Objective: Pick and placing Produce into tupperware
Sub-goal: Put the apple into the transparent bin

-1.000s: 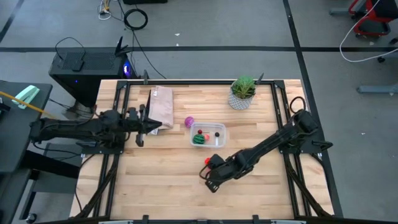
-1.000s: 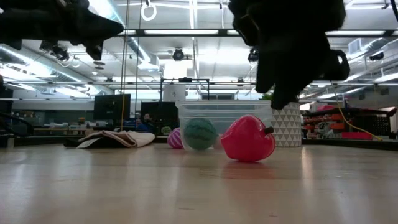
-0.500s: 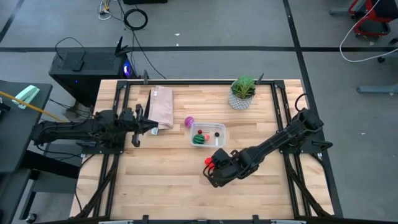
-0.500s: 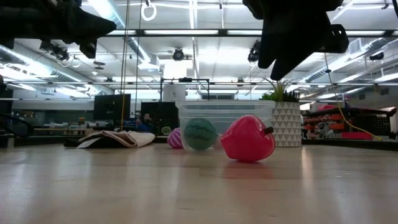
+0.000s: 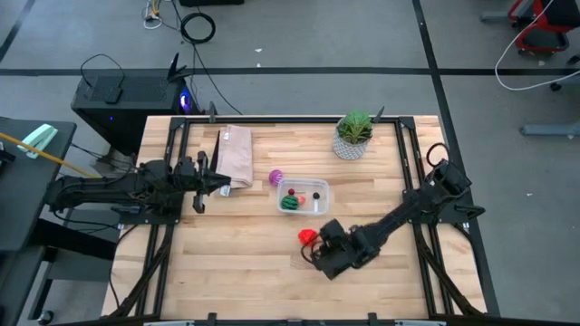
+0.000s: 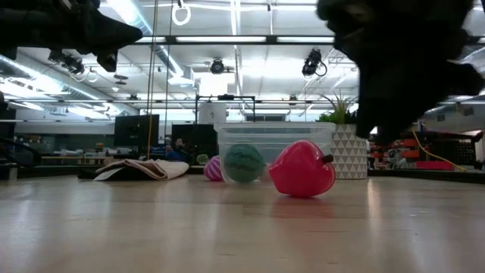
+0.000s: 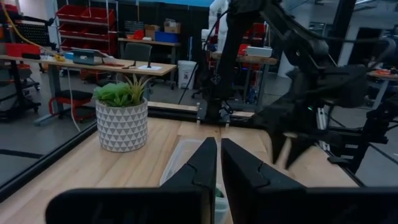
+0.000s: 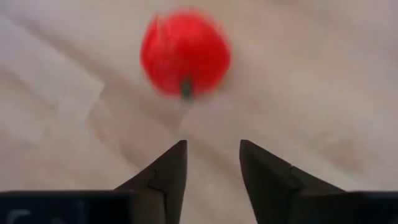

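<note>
Left arm: reaches in from the table's left side, its gripper (image 5: 201, 184) held above the wood beside the cloth; in the left wrist view its two fingers (image 7: 202, 165) stand almost together, a thin slit between them, holding nothing.
Cloth: pinkish folded cloth lying flat near the far left part of the table (image 5: 227, 254), just beyond the left gripper.
Purple ball: pink-purple ball (image 5: 275, 177) on the wood just beside the tub's left far corner, outside it; in the low view it peeks out (image 6: 213, 168) beside the tub.
Tub: clear plastic tub (image 5: 319, 187) near the table's middle, upright; its wall shows in the low view (image 6: 265, 136).
Inside the tub: a green striped ball (image 5: 289, 203) in the near left corner, seen through the wall in the low view (image 6: 243, 163); small red and pink bits and a dark bit (image 5: 316, 194) lie beside it, too small to tell apart well.
Red piece: red apple-shaped toy (image 5: 308, 237) on the bare wood in front of the tub, outside it and clear of it; in the low view it sits (image 6: 302, 170) on the table with a dark stem to one side.
Right arm: stretches in from the table's right edge, its gripper (image 5: 319, 252) low over the wood just beside the red toy; in the right wrist view the fingers (image 8: 169, 167) stand apart with a clear gap, empty, and the red toy (image 8: 185, 52) lies ahead of the tips, not touching them.
Plant: leafy green plant in a white patterned pot (image 5: 352, 136) at the far right of the table, well apart from the tub.
</note>
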Tool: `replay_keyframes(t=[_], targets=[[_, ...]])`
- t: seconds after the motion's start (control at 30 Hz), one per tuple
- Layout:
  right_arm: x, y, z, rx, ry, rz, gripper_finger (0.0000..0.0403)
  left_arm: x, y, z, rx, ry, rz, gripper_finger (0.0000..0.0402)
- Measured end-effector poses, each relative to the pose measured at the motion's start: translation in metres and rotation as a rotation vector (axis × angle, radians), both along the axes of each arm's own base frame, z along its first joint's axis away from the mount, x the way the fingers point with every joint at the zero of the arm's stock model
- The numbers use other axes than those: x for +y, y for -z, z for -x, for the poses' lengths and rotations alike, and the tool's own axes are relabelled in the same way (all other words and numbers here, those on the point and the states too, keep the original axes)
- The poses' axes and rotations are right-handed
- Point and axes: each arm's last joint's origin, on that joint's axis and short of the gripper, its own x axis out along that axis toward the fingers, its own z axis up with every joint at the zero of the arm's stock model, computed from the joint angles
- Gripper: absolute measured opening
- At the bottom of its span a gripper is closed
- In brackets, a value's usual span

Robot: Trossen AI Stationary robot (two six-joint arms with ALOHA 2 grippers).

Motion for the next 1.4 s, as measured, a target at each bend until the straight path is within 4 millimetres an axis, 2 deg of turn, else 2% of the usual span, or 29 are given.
replay_keyframes(t=[0.13,0.23,0.43,0.7,0.9,1.17,1.4], targets=[[0.011,0.01,0.007,-0.054,0.001,-0.025,0.0186,0.0,0.0,0.0,-0.002,-0.003,0.01,0.0023],[0.013,0.011,0.01,-0.075,-0.052,0.059,0.0211,0.0,0.0,0.0,-0.002,-0.003,0.011,0.0026],[0.007,0.018,0.013,-0.048,-0.168,0.189,0.0253,0.0,0.0,0.0,-0.004,-0.002,0.026,0.0032],[-0.003,0.022,0.008,-0.053,-0.138,0.171,0.0328,0.0,0.0,0.0,-0.005,-0.008,0.045,0.002],[-0.002,0.02,0.001,-0.104,-0.194,0.173,0.0391,0.0,0.003,0.0,0.022,-0.008,0.047,0.002],[-0.005,0.02,-0.002,-0.099,-0.253,0.214,0.0388,0.0,0.006,0.0,0.056,-0.009,0.05,0.003],[-0.017,0.019,-0.009,-0.099,-0.233,0.232,0.0398,0.0,0.006,0.0,0.056,-0.009,0.05,0.0019]])
